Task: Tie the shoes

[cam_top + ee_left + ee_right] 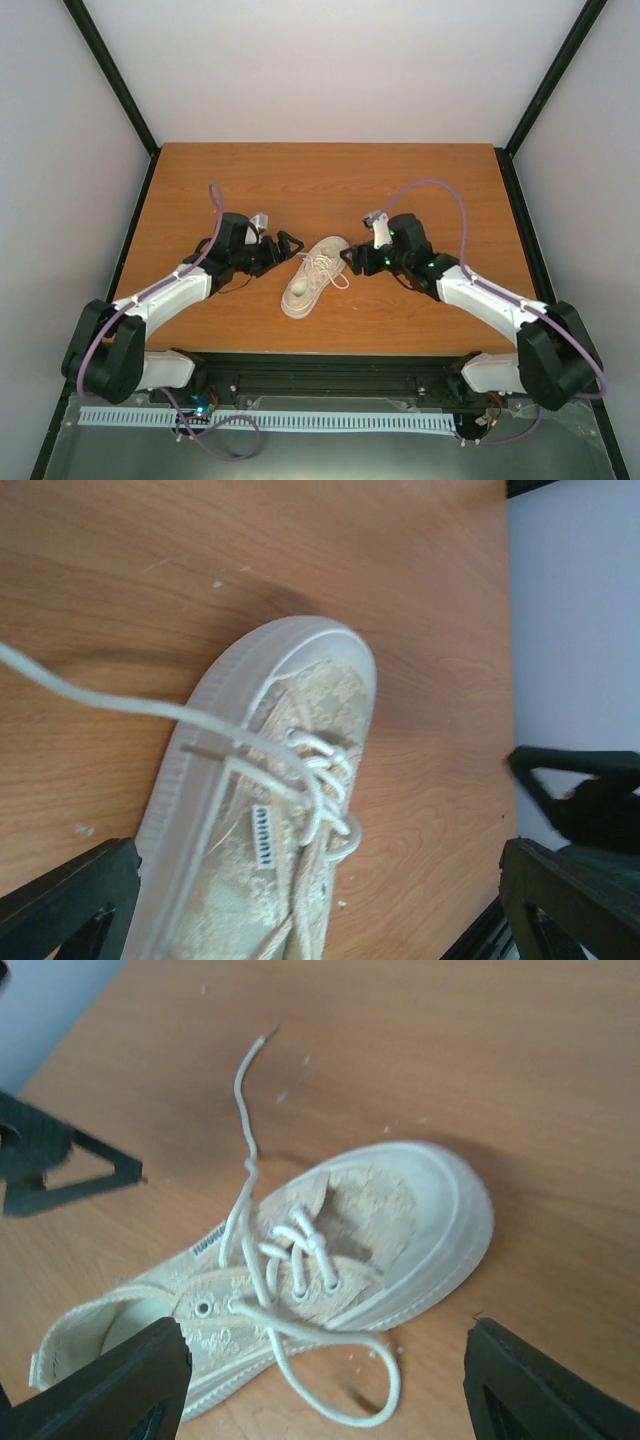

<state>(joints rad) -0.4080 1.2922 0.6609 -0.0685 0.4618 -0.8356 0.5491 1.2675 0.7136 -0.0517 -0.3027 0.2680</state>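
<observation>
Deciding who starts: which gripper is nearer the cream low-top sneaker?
Right, narrowly. The right gripper almost touches the cream low-top sneaker from the right; the left gripper hangs a small gap off its left side.

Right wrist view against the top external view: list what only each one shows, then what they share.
Only the right wrist view shows plainly the loose pale lace end trailing over the wood, the lace loop lying beside the sole, and the patterned fabric upper. Only the top external view shows the white left arm and white right arm whole, the purple cables and the pale enclosure walls. Both show the cream low-top sneaker, untied, on the brown wooden table.
</observation>
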